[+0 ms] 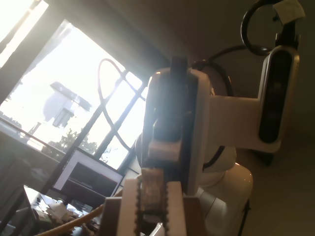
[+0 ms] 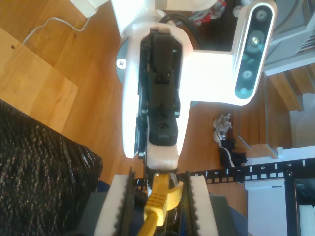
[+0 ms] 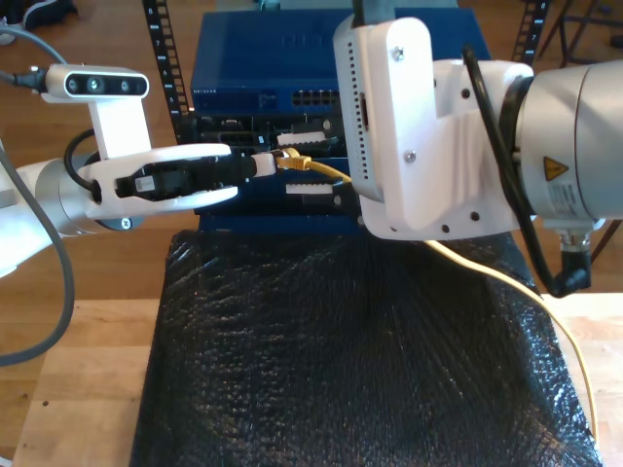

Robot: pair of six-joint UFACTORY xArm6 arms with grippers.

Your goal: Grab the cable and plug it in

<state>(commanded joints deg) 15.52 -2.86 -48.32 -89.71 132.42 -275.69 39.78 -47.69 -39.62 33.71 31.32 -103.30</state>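
My second gripper (image 2: 158,183) is open around the yellow plug end (image 2: 160,196) of a long thin pale-yellow network cable (image 3: 506,282). Its two white toothed fingers (image 2: 122,201) are standing apart on both sides of the plug, not touching it. In the exterior view this gripper (image 3: 269,163) is reaching in sideways from the exterior view's right. My first gripper is holding the plug (image 3: 295,163) in the air in front of the big blue metal network box (image 3: 243,68). The plug is not going into a hole in the box.

From the plug, the cable is running across the front of the blue box and passing behind a big white arm (image 3: 438,126). Then it is coming out again and trailing away from the box over a black bumpy mat (image 3: 341,360). The mat is lying just in front of the blue box, on a light wooden table (image 3: 78,370).

My first gripper (image 1: 150,191) is pointing up toward a bright window (image 1: 64,98). Its white toothed fingers (image 1: 129,201) are sitting near each other with the plug between them. They are squeezing it.
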